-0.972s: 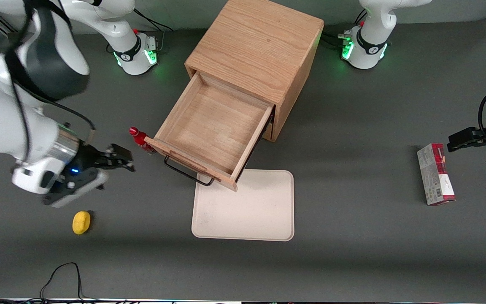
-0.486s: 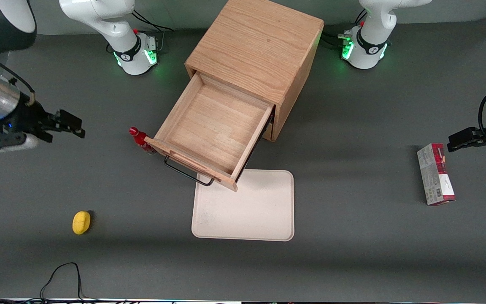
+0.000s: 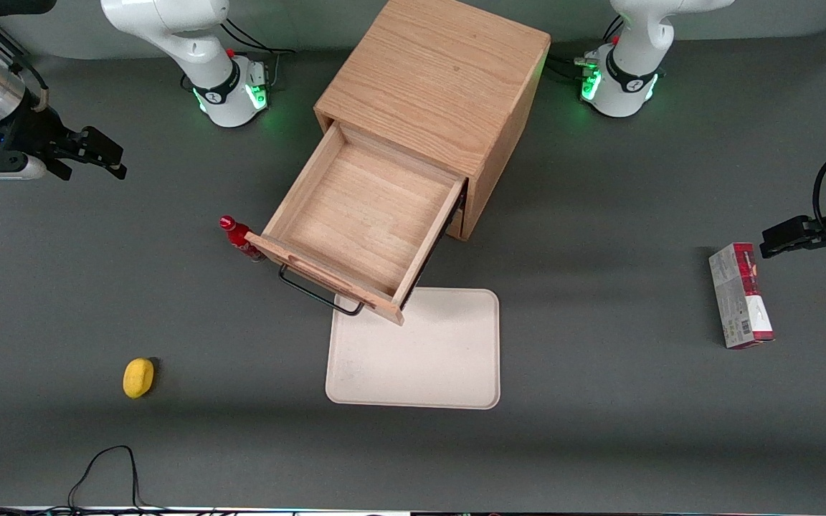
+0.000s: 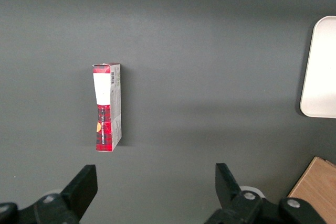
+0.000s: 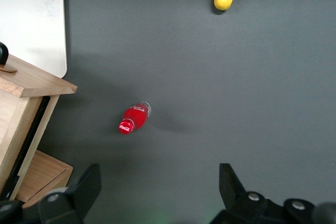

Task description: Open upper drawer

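Observation:
The upper drawer of the oak cube cabinet stands pulled far out, its plain wood tray bare inside. Its long black bar handle faces the front camera and hangs over the cream tray's edge. The drawer's front corner also shows in the right wrist view, with the bottom drawer under it. My right gripper is open and holds nothing. It hovers high at the working arm's end of the table, well away from the drawer. Its two dark fingers stand wide apart above bare mat.
A small red cola bottle stands beside the open drawer's front corner; it also shows in the right wrist view. A yellow lemon lies nearer the camera. A cream tray lies under the handle. A red carton lies toward the parked arm's end.
My right gripper has drawn back from beside the drawer handle, moving farther from the camera and out to the working arm's end of the table. The drawer stays open and still.

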`<action>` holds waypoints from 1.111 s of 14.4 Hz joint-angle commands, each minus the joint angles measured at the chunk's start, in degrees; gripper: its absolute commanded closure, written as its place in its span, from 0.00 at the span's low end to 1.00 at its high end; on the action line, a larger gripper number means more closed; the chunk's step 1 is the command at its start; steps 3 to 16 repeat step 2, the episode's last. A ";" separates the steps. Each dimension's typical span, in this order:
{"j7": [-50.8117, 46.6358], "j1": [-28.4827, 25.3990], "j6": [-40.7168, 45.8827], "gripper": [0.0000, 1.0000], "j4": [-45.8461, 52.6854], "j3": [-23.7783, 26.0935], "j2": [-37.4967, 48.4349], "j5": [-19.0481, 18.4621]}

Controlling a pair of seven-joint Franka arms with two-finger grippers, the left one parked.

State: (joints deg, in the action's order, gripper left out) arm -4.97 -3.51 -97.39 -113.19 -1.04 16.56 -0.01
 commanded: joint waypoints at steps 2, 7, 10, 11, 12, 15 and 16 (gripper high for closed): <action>-1.27 0.34 -1.05 0.00 0.16 0.43 -1.18 -0.95; -1.27 0.34 -1.05 0.00 0.16 0.43 -1.18 -0.95; -1.27 0.34 -1.05 0.00 0.16 0.43 -1.18 -0.95; -1.27 0.34 -1.05 0.00 0.16 0.43 -1.18 -0.95; -1.27 0.34 -1.05 0.00 0.16 0.43 -1.18 -0.95; -1.27 0.34 -1.05 0.00 0.16 0.43 -1.18 -0.95; -1.27 0.34 -1.05 0.00 0.16 0.43 -1.18 -0.95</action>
